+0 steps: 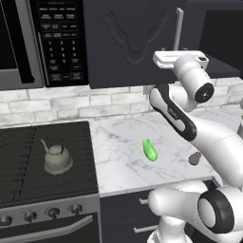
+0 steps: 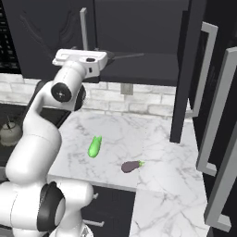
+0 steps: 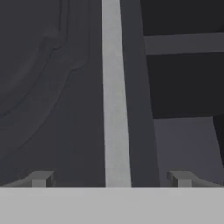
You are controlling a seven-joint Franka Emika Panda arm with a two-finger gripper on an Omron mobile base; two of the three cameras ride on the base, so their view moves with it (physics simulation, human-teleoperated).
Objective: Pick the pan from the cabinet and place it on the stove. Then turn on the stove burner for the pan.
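While the gripper (image 3: 109,178) hangs wide open with nothing in it, right up at the cabinet (image 1: 133,42) door's silver handle (image 3: 114,96), no pan can be seen on the open shelf just beside the hand.

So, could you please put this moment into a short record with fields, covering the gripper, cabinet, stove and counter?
gripper: open, raised in front of the cabinet, its tips either side of the silver bar handle
cabinet: right door swung open, left door shut
pan: cannot make it out inside
stove: kettle on the grates
counter: green vegetable and eggplant lying apart on the marble
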